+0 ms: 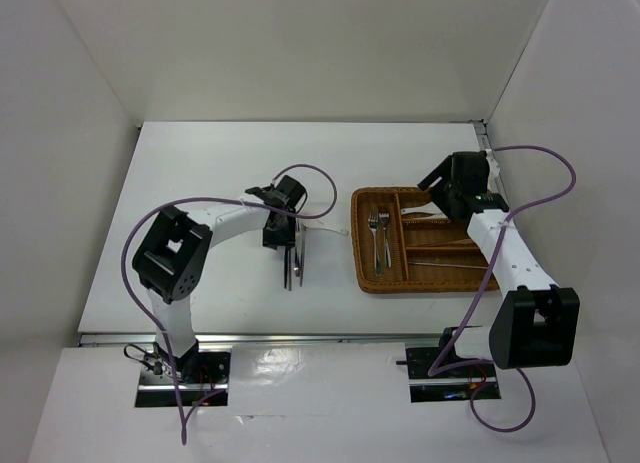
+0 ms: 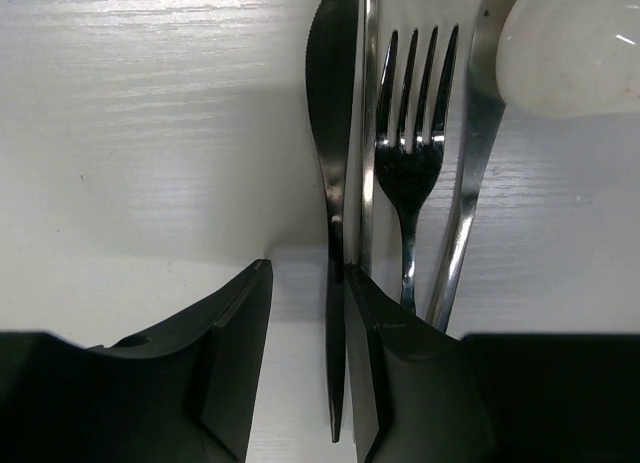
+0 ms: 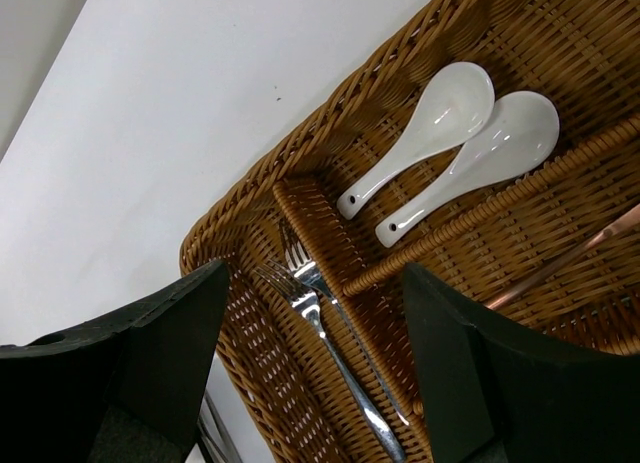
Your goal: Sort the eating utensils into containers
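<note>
My left gripper is open and low over the table, at a cluster of utensils. A dark knife lies between its fingers, against the right finger. Beside it lie a slim metal stick, a silver fork, another metal handle and a white ceramic spoon. My right gripper is open and empty above the brown wicker tray. Two white ceramic spoons lie in a short compartment. Two forks lie in the long one.
A copper-coloured stick lies in another short compartment, and a thin metal stick in the nearest one. White walls close in the table at the back and both sides. Purple cables loop from both arms.
</note>
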Motion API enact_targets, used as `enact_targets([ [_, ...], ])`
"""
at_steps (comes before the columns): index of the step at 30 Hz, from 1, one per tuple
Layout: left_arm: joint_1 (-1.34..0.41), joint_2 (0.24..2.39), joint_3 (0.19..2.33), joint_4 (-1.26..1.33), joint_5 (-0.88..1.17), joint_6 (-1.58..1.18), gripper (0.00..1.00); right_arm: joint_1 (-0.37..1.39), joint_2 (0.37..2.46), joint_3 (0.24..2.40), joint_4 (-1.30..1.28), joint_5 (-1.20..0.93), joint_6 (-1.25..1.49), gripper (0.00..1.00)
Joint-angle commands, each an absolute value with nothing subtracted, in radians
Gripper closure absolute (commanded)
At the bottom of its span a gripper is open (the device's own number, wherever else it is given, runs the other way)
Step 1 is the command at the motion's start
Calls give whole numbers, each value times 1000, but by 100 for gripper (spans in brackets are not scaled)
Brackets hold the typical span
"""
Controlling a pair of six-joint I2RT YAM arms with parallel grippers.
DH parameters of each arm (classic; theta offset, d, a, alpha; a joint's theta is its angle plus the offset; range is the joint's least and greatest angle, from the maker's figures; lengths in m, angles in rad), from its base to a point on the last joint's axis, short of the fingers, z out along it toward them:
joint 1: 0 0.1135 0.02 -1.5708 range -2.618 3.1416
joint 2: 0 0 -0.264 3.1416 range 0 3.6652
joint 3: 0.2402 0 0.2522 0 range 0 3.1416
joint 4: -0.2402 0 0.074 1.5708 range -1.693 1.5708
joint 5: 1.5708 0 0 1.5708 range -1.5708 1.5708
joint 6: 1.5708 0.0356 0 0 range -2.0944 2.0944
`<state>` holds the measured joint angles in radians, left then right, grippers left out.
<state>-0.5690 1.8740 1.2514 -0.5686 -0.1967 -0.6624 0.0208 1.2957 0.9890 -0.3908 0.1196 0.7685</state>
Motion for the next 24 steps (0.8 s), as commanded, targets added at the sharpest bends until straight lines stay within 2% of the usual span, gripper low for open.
enact_targets([
  [1,-575,1905,1284,-581,-192,-673,52,20,1264,985,-407,150,770,22],
  [6,-575,1936,1305,-612,-201,-664,52,20,1264,985,-407,150,770,22],
  [15,-575,2000,1338,-715,-262,-712,70,20,1264,985,-407,130,770,22],
  [19,-575,2000,1327,-703,-250,-712,74,20,1233,962,-309,28,691,22],
  [24,-575,1985,1318,-667,-203,-742,80,20,1180,894,-151,-228,533,22],
])
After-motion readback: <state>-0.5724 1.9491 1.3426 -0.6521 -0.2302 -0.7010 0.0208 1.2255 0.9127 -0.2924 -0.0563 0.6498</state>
